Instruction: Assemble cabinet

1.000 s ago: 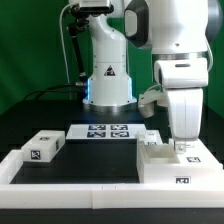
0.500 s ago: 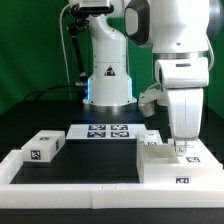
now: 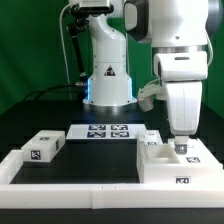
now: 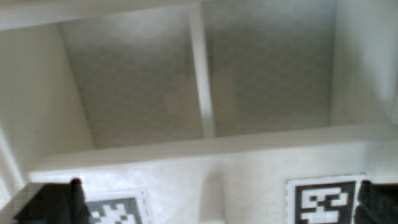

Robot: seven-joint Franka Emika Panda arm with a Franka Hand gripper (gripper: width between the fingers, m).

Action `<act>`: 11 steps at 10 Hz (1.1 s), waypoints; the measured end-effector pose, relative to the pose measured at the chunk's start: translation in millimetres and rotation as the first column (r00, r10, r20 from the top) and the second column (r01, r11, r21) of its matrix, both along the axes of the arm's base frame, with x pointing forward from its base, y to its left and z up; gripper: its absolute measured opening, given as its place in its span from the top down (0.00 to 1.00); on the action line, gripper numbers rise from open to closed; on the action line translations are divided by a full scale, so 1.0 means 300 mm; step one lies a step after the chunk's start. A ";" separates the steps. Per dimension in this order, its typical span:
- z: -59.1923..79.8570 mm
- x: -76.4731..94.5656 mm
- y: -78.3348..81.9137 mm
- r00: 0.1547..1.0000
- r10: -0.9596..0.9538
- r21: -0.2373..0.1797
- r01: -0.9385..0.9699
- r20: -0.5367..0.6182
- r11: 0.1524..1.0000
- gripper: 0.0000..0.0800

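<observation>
Exterior view. I see the cabinet (image 3: 168, 166), an open white box, on the right of the table, close behind the white border rail (image 3: 70, 182). A loose panel (image 3: 42, 147) lies well apart on the left, and the marker board (image 3: 105, 131) sits farther back in the middle. The gripper (image 3: 180, 149) hangs directly over the cabinet's top right part, so the work lies straight below it. The box's longer side appears to run left to right. I cannot tell from here how wide the jaws stand. Against the frame a second earlier, the wrist sits slightly higher; nothing on the table has shifted.

Wrist view. I look down into the cabinet (image 4: 196, 150): a partition (image 4: 201, 80) splits its hollow, and a tag (image 4: 329, 205) marks the outer wall. Both dark fingers show; the opening is wide.
</observation>
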State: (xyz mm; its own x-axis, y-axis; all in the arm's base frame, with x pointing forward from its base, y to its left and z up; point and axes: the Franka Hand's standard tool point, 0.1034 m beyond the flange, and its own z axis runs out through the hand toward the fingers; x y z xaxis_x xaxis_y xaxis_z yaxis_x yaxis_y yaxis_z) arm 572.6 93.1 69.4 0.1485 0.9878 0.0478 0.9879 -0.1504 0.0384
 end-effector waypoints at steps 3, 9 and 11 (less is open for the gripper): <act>0.055 -0.119 0.014 0.998 -0.060 -0.004 0.060 0.024 0.998 0.00; 0.043 -0.450 -0.043 1.000 -0.006 -0.028 0.006 0.015 1.000 0.00; -0.008 -0.515 -0.056 1.000 -0.014 -0.019 0.014 0.001 1.000 0.00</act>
